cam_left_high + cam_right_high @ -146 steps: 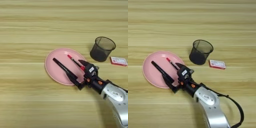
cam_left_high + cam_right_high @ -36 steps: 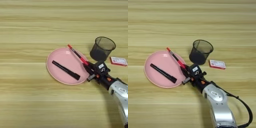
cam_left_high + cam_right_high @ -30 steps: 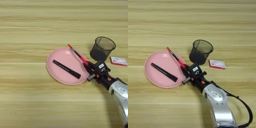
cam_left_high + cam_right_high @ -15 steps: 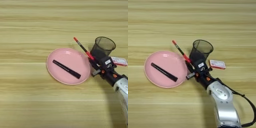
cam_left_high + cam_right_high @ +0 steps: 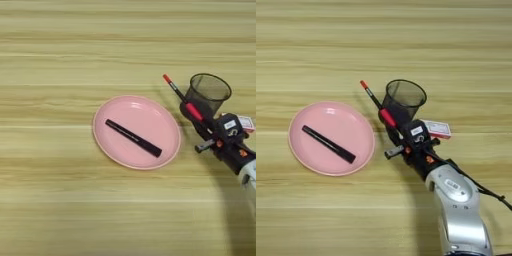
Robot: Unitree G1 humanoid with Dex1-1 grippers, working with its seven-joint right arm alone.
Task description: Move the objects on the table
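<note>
Jaws of right gripper grip red-capped marker beside mesh cup; black marker left on pink plate, box untouched.

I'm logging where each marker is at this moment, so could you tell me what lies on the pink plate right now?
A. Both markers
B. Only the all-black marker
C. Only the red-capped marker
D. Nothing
B: the all-black marker lies alone on the pink plate, while the right gripper holds the red-capped marker up beside the mesh cup.
</note>
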